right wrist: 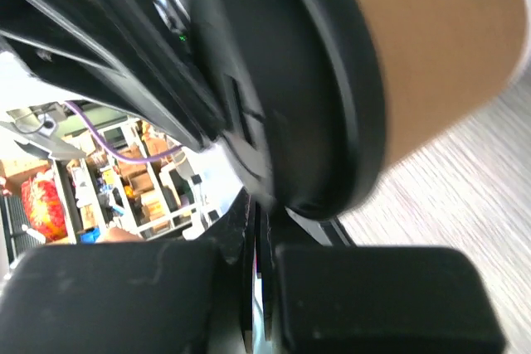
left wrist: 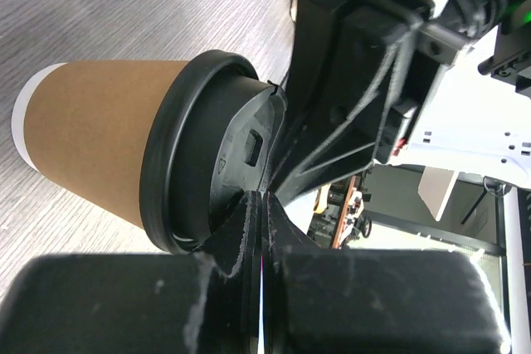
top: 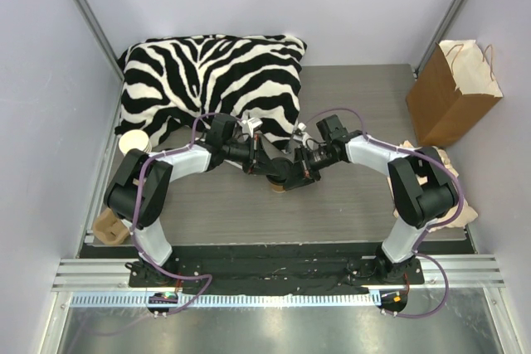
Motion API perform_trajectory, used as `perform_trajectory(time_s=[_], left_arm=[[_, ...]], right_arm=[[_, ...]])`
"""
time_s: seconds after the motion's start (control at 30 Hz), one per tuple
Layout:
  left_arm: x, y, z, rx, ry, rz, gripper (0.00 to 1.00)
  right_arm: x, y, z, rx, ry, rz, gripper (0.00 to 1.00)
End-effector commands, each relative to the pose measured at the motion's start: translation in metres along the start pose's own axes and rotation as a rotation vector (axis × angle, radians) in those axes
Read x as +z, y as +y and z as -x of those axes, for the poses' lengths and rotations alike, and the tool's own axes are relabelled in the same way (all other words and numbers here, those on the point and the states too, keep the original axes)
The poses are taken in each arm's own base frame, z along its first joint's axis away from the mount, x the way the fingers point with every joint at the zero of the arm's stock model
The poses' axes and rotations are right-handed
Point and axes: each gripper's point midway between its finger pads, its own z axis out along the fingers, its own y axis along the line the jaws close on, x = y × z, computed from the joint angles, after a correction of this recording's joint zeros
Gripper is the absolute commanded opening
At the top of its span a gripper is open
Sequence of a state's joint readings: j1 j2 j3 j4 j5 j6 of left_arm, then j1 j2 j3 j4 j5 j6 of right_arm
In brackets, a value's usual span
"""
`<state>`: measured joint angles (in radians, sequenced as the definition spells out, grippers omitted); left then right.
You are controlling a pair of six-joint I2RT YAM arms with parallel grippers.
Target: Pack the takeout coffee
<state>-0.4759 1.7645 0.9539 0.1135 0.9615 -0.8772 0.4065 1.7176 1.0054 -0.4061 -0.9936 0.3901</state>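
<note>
The takeout coffee, a brown paper cup (left wrist: 99,134) with a black lid (left wrist: 207,151), stands at the table's middle, mostly hidden under both arms in the top view (top: 277,186). My left gripper (left wrist: 264,196) is shut, with nothing between its jaws, and its tips rest against the lid's top. From the other side my right gripper (right wrist: 255,205) is also shut and empty, its tips at the lid (right wrist: 307,80) of the same cup (right wrist: 440,47). The two grippers meet over the cup, the left (top: 278,170) and the right (top: 304,168).
A zebra-striped pillow (top: 211,80) lies at the back left. A brown paper bag (top: 452,93) stands upright at the back right. Lidless cups (top: 133,143) sit at the left edge, a brown cardboard cup holder nearer. Beige paper items (top: 452,201) lie behind the right arm.
</note>
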Motion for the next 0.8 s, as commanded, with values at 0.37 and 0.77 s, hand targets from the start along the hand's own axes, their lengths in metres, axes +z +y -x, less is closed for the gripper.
perform_trajectory(time_s=[0.37,0.77], left_arm=[[0.003,0.033,-0.008,-0.028,-0.001,0.110,0.00],[0.004,0.037,-0.010,-0.031,0.003,0.114,0.00]], right_arm=[[-0.041,0.089,0.056,-0.218,-0.191,0.083,0.01],[-0.009,0.010,0.082,-0.027,-0.204,-0.011,0.01]])
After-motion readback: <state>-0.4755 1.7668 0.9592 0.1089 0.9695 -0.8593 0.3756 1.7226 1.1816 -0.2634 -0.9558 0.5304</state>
